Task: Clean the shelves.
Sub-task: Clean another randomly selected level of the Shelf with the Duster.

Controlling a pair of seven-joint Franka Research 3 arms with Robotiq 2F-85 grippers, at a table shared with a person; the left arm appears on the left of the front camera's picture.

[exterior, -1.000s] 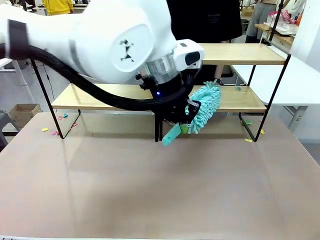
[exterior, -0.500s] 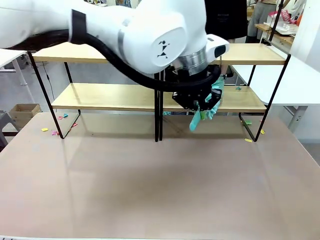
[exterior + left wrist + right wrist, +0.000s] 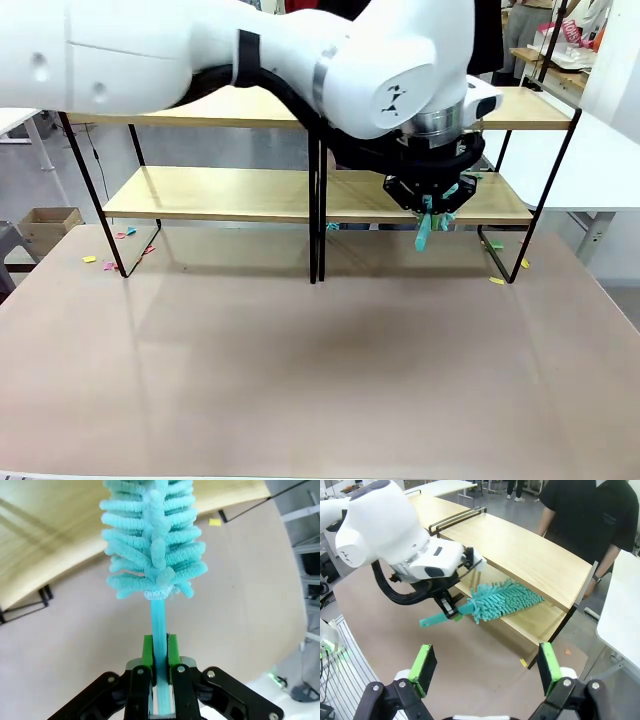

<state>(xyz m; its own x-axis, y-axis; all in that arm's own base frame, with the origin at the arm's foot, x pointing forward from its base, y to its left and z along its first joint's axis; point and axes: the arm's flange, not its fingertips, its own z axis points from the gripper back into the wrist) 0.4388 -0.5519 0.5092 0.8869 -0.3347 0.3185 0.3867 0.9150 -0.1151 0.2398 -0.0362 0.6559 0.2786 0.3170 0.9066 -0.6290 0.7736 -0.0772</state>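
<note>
My left hand was clamped on the teal duster's handle, its long axis pointing into the shelves' lower tier; right hand gaped empty.

**Around your work area: table, scraps, box, bystander**

You have a wide tan tabletop in front of you, its near half bare. Toward its far left lies a small scatter of paper scraps in yellow, pink and teal; toward its far right sits a single yellow scrap, with a fleck or two more just beyond it. On the floor off the left edge you can see an open cardboard box. A white table stands to the right. At the far side stands a person in a black T-shirt.
</note>
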